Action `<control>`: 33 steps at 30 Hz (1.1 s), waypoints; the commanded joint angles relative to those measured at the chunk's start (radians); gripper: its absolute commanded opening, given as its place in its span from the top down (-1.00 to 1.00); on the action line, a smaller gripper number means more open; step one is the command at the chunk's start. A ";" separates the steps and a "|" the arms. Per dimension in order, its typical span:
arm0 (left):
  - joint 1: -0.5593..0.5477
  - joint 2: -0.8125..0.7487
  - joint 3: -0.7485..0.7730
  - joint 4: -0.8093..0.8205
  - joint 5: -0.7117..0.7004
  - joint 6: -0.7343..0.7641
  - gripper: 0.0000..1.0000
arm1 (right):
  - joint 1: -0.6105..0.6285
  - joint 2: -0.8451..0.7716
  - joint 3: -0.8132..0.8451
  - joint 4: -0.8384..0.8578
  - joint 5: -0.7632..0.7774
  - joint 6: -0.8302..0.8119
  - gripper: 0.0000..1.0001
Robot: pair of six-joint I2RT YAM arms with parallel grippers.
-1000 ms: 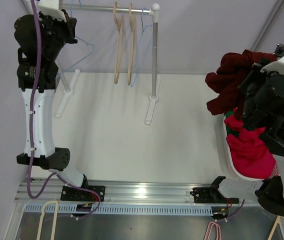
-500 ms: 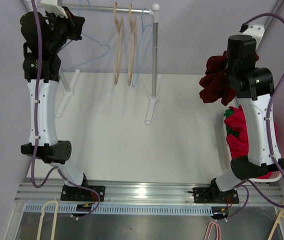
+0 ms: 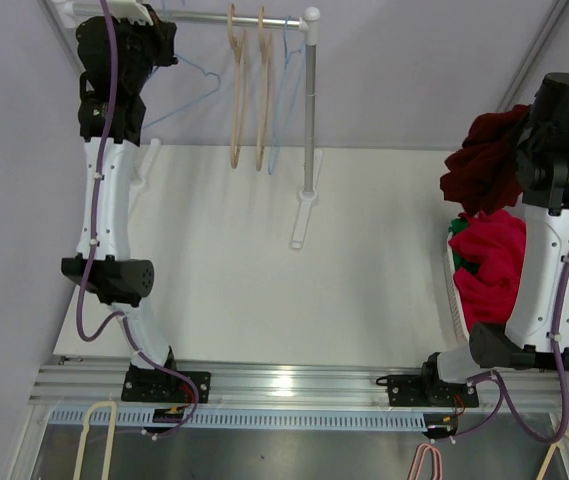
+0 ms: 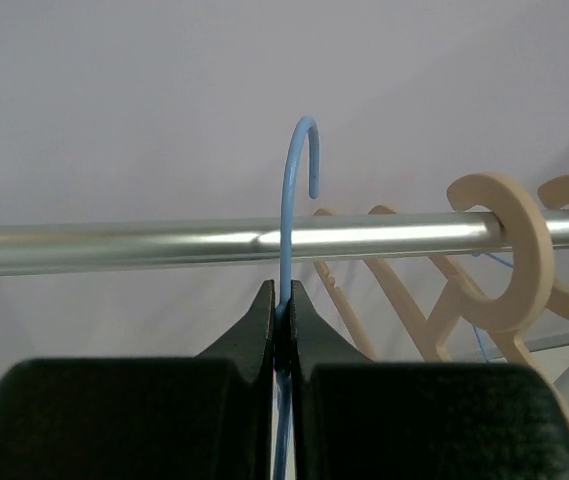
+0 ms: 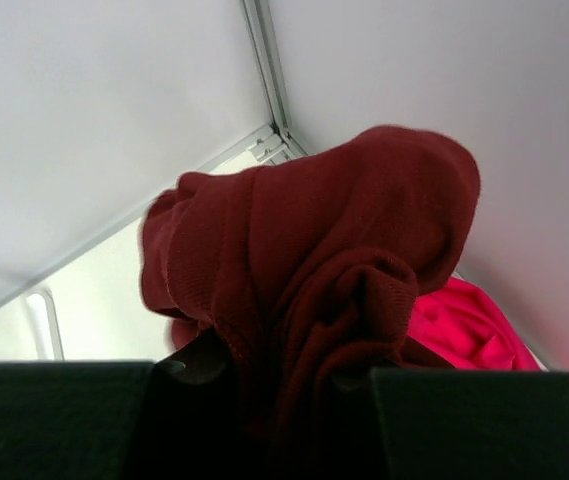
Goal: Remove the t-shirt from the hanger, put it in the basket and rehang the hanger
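Observation:
A dark red t-shirt hangs bunched from my right gripper at the far right, above a white basket; in the right wrist view the t-shirt fills the space between the jaws, which are shut on it. My left gripper is high at the rack's left end, shut on a thin blue wire hanger. In the left wrist view the hanger's neck is pinched between the jaws, its hook rising above the metal rail. The hanger is bare.
The rail rests on a white-capped post with white feet. Two wooden hangers and another blue wire hanger hang on it. A white basket at the right holds bright red and green clothes.
My right arm has swung right and lowered the dark red t-shirt over the basket. My left arm has moved right along the rack with the blue hanger, bringing its hook up at the rail.

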State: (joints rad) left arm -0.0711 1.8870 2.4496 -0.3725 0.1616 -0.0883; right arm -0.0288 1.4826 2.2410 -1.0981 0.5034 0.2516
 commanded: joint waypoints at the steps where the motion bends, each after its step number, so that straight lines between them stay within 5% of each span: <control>1: -0.021 0.029 0.008 0.067 -0.033 0.024 0.99 | -0.022 -0.068 0.061 0.026 -0.063 0.029 1.00; 11: -0.073 -0.022 -0.171 0.138 -0.043 0.045 0.99 | -0.078 -0.126 -0.015 -0.003 -0.026 0.037 1.00; 16: -0.088 -0.051 -0.248 0.173 -0.004 0.012 0.99 | -0.294 -0.146 -0.119 -0.012 -0.314 0.084 1.00; 22: -0.102 -0.069 -0.270 0.164 -0.030 0.022 0.96 | -0.350 -0.260 -0.336 0.064 -0.324 0.143 1.00; 33: -0.104 -0.158 -0.344 0.198 -0.027 -0.010 -0.27 | -0.352 -0.370 -0.770 0.181 -0.149 0.336 1.00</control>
State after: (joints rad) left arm -0.1673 1.8118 2.1048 -0.1982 0.1295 -0.0780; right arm -0.3756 1.1481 1.5345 -1.0065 0.2581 0.4812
